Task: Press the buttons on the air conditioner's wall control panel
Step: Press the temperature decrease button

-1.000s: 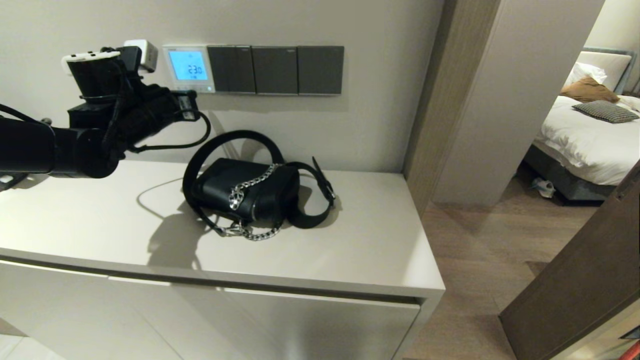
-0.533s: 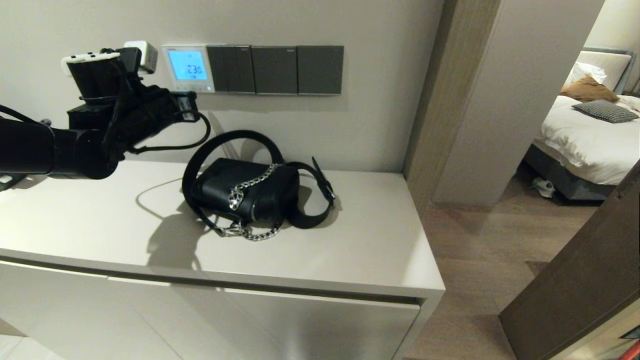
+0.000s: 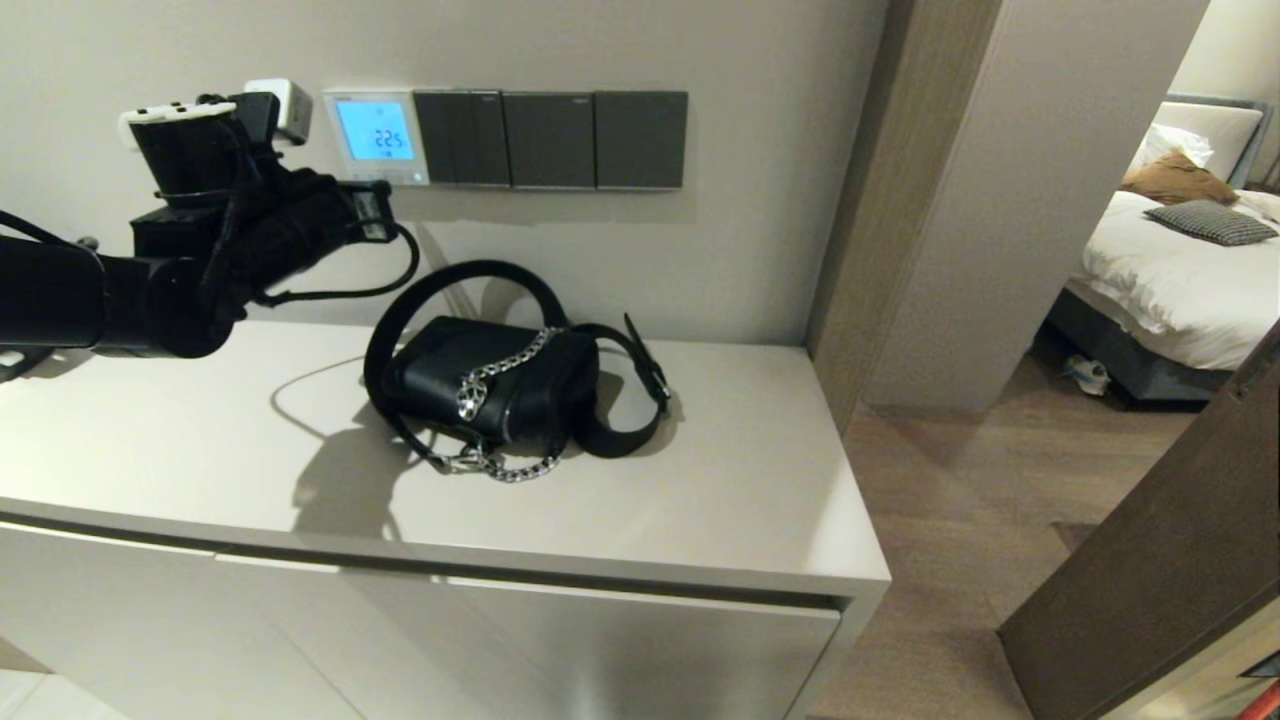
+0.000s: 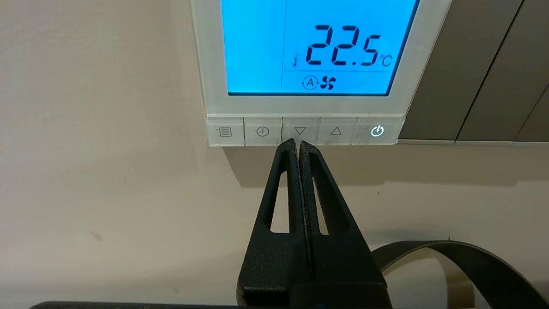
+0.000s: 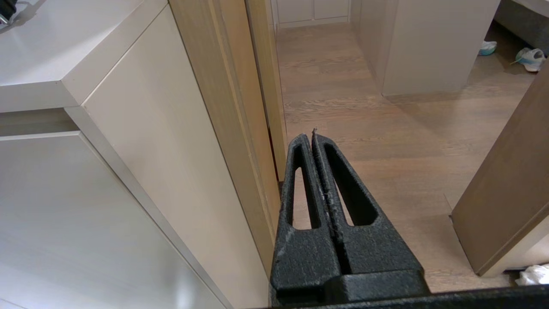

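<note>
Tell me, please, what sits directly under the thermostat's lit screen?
Under the screen runs a row of five buttons. The shut left claw covers the lower edge of the down-arrow key; contact cannot be seen.

A pale cabinet (image 3: 700,520) stood against a beige wall (image 3: 700,40); beyond a wood-floored doorway (image 3: 960,480), a white-sheeted bed (image 3: 1170,280) held scattered pillows (image 3: 1205,222).

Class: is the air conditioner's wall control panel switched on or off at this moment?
On. The air conditioner's wall control panel has a glowing blue screen reading 22.5 °C with a fan symbol, and its power key is lit.
</note>
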Robot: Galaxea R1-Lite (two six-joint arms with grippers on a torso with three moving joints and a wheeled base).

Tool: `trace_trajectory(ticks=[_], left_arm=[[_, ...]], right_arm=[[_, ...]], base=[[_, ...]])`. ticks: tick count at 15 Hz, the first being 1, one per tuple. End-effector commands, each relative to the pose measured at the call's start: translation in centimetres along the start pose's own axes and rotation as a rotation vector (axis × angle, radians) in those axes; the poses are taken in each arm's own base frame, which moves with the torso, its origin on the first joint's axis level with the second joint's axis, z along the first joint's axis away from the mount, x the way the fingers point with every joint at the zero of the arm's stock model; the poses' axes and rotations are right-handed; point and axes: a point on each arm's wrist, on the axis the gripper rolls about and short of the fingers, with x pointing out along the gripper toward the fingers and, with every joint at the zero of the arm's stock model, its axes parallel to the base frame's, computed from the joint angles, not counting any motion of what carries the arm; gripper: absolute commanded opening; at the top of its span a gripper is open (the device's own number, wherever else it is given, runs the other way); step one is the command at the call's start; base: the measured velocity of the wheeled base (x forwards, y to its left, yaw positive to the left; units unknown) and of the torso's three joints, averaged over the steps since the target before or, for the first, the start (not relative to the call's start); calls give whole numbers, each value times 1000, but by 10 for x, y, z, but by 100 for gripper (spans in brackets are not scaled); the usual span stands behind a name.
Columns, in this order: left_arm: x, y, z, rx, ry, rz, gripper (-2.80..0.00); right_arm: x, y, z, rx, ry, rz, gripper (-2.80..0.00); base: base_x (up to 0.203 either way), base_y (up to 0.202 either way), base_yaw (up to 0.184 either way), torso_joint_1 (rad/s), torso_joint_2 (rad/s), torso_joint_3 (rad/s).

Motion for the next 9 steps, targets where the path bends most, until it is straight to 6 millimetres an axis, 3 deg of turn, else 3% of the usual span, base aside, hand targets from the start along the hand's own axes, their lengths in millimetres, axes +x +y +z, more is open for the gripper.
trace_trajectory(ticks=[1, 4, 9], left_arm=[[-5, -1, 8, 1, -20, -2, -280], [-9, -3, 9, 0, -18, -6, -280], [-9, -26, 4, -8, -5, -63, -280]], right_arm=[[0, 0, 0, 0, 3, 0, -280], [0, 0, 0, 0, 3, 0, -280], [0, 0, 0, 0, 3, 1, -280]], base=[[0, 0, 0, 0, 0, 0], [0, 0, 0, 0, 0, 0], [0, 0, 0, 0, 0, 0]])
